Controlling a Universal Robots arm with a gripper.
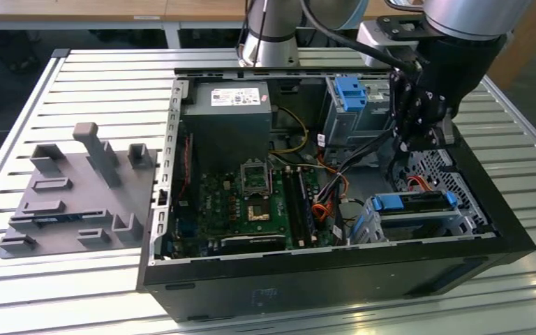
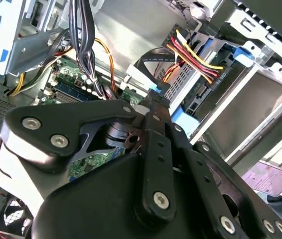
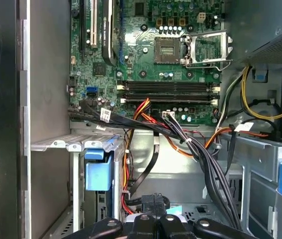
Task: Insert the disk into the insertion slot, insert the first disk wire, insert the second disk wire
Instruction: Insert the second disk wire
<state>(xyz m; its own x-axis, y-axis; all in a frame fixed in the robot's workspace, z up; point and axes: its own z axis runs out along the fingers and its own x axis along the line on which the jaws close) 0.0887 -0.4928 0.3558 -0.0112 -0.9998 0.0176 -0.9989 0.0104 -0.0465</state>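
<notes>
Black linkages of the claw (image 2: 153, 107) fill the lower part of the second wrist view, the tips drawn together just short of the disk (image 2: 201, 92). In the exterior view the claw (image 1: 415, 143) hangs at the right of the frame inside the open computer case (image 1: 343, 262), above the disk (image 1: 415, 202), whose blue carrier already sits in the insertion slot (image 1: 417, 223) at the case's lower right. Red, yellow and black wires (image 2: 196, 59) already run to a plug on the disk's rear edge. I judge the disk step done and a wire step in hand. The next move calls for opening the claw and grasping the wire connector, clear of the loose cable bundle (image 3: 196, 149). Further out lie the motherboard (image 1: 254, 202) and, at the frame's left, a grey fixture (image 1: 72, 199) on the slatted table (image 1: 109, 66).
</notes>
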